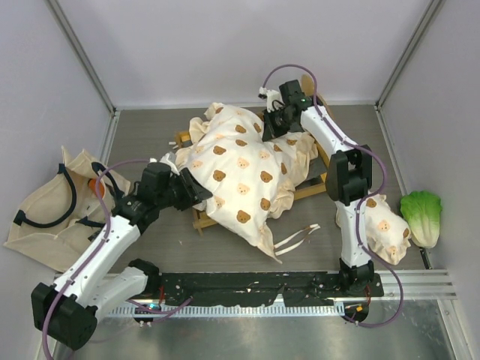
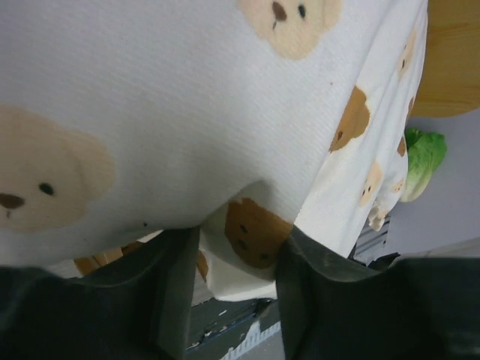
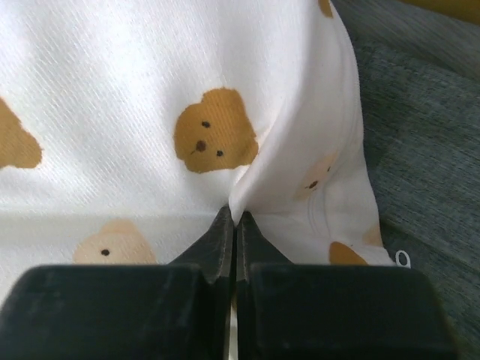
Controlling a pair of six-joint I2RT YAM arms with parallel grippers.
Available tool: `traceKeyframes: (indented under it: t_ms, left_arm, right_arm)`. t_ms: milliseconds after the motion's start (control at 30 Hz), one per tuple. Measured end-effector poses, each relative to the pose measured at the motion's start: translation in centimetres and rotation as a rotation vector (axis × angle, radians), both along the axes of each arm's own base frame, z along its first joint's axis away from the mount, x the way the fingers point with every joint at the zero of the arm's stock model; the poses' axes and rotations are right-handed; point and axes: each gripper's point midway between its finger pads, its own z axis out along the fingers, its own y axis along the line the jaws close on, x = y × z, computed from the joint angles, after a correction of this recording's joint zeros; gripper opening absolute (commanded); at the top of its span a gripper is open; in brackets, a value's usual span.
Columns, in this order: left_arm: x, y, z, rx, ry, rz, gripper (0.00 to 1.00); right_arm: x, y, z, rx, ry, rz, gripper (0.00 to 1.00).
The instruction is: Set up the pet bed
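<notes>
The pet bed's light-wood frame (image 1: 311, 187) stands mid-table, mostly covered by the cream bear-print cushion (image 1: 240, 176), which lies rumpled across it and hangs over the near side. My left gripper (image 1: 196, 191) is at the cushion's left edge. In the left wrist view its jaws (image 2: 238, 262) stand apart, with a loose fold of the cushion (image 2: 247, 232) between them. My right gripper (image 1: 276, 120) is at the cushion's far edge. In the right wrist view it (image 3: 236, 217) is shut on a pinch of the cushion fabric (image 3: 285, 172), beside the grey fabric base (image 3: 420, 150).
A beige tote bag (image 1: 52, 214) with black handles lies at the left wall. A green lettuce toy (image 1: 421, 214) sits at the right wall, next to a small bear-print pillow (image 1: 386, 232). The cushion's white ties (image 1: 296, 238) trail to the right across the table.
</notes>
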Motion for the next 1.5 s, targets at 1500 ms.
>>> traceKeyframes:
  t_ms: [1500]
  left_arm:
    - [17.3, 1.1, 2.4, 0.014, -0.007, -0.172, 0.00]
  right_arm:
    - [-6.6, -10.8, 12.2, 0.109, -0.253, -0.533, 0.01]
